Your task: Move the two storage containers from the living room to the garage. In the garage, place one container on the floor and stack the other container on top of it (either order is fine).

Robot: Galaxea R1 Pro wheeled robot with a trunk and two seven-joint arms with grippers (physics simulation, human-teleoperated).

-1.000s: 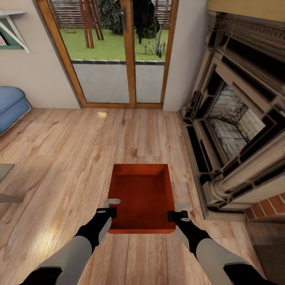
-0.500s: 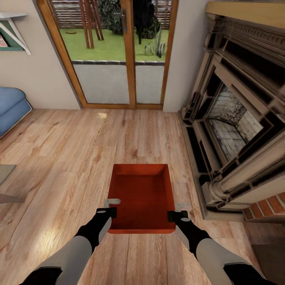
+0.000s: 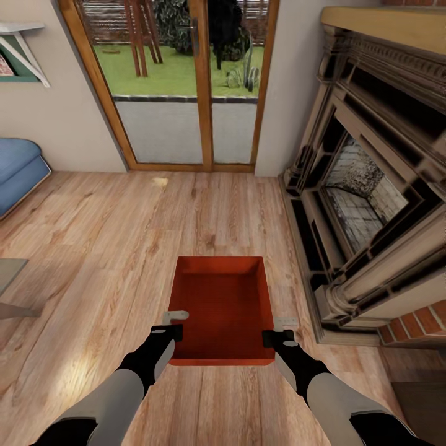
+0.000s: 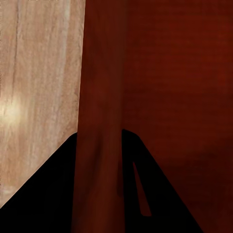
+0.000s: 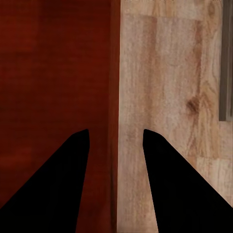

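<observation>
I hold an orange-red bin (image 3: 223,306) out in front of me with both hands, low over the light wood-plank floor (image 3: 111,248). My left gripper (image 3: 175,323) has its two fingers astride the bin's left wall near the near corner; in my left wrist view the thin wall (image 4: 99,121) runs straight up between the dark fingers (image 4: 43,194), which close against it. My right gripper (image 3: 280,329) sits the same way on the right wall, one finger inside the bin (image 5: 53,73) and one outside over the planks, though there a gap shows on either side of the wall, so I cannot tell how tightly it clamps. The bin is level, open side up, its long axis pointing away from me, and nothing lies in it.

To the right past the bin stands the ornate stone fireplace (image 3: 371,186), with red brick (image 3: 418,325) at its foot. At the far left is the edge of a blue sofa (image 3: 18,170). Straight ahead, wood-framed glass doors (image 3: 186,80) look onto grass.
</observation>
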